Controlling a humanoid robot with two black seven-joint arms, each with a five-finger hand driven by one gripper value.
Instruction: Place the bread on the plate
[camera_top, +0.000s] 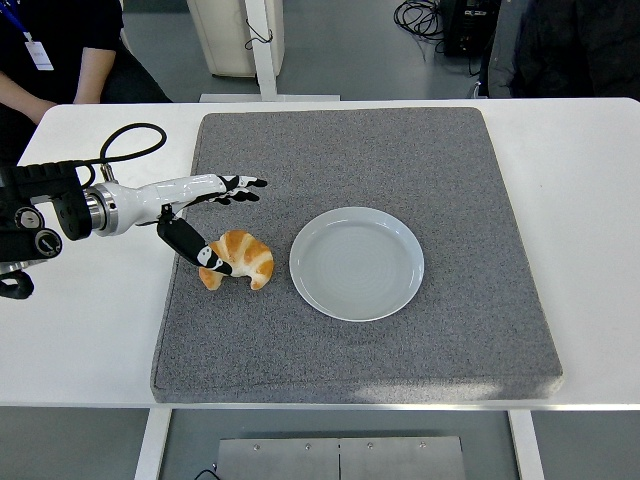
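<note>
Over the left part of the grey mat (400, 170) we see the left hand (205, 215) reaching in from the left edge, its fingers (240, 185) stretched out flat and spread toward the mat's middle, its thumb (195, 248) angled down and forward. The thumb's tip lies across the left end of the bread (243, 257), hiding part of it; we cannot tell whether it truly presses on the crust or only hangs just above it. Nothing is held: the hand is wide. The arm's upper part is cut off by the picture's left edge, and the right arm does not show at all.

The bread is a croissant lying on the mat just left of the plate (357, 263), close but apart from its rim. Its long axis runs left to right, the arch bulging toward the far side, both tips curving toward the near edge.

The plate holds nothing. Bare mat stretches wide beyond and to the right of it, with a strip along the near edge too. At the top left a person (50, 45) in dark clothes sits behind the white table (590, 230), cropped by the frame.
</note>
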